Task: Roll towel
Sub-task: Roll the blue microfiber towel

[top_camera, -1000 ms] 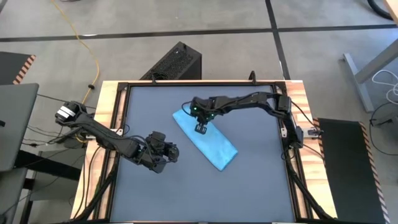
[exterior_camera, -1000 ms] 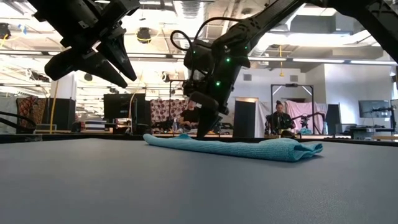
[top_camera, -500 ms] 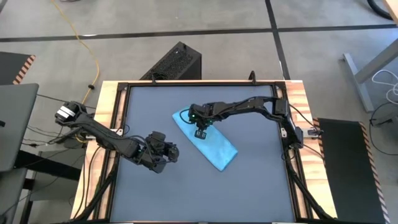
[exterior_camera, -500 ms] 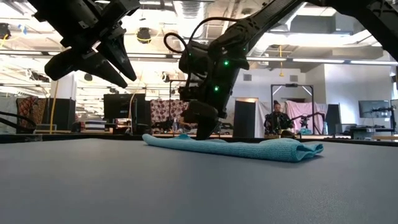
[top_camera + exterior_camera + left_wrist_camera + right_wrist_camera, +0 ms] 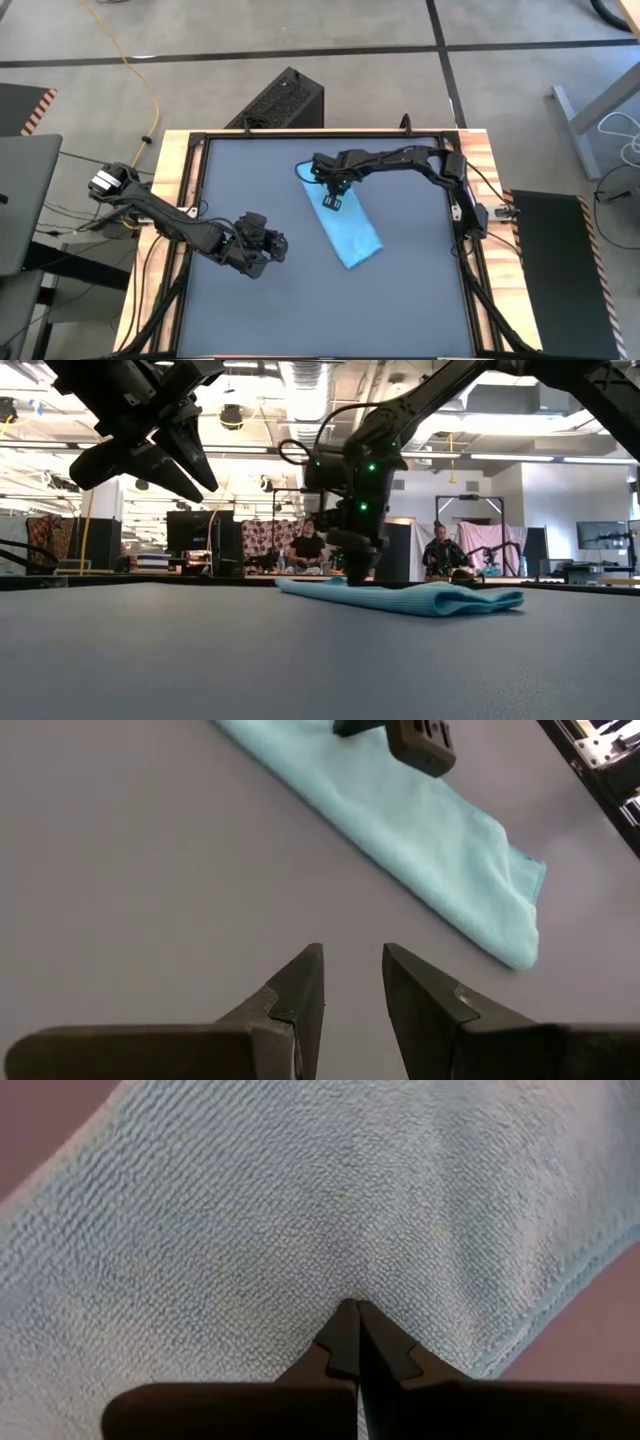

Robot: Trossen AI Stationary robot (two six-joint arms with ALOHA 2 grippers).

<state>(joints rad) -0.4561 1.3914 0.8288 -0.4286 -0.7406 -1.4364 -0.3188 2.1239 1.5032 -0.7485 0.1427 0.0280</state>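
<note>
Nearest the viewer, the left hand [image 5: 262, 246] hangs over the near left part of the dark surface [image 5: 250, 310], raised clear of it, as the low view shows. Its fingers [image 5: 300, 990] stand narrowly parted with nothing between them, pointing across bare surface toward the towel [image 5: 346, 224], which lies well apart from it. This arm looks to be waiting.

Farther in, around the middle of the surface, the towel lies as a long, narrow, flattened strip running diagonally from far left to near right. In the low view it sits low on the surface, a little thicker at its right end, where layers stack. I judge that it has been folded lengthwise into a band but that no rolling shows yet: there is no coiled end or cylinder anywhere along it. The whole roll is apparently still to do, starting from one end of the strip.

At the far end of the strip, the right hand [image 5: 332, 201] comes in from the far right, its arm stretched across the surface and the hand pointing steeply down. Its fingers [image 5: 352, 1342] are pressed together with no cloth visibly pinched between them, their tips on or just above the towel's top face near one hemmed edge.
</note>
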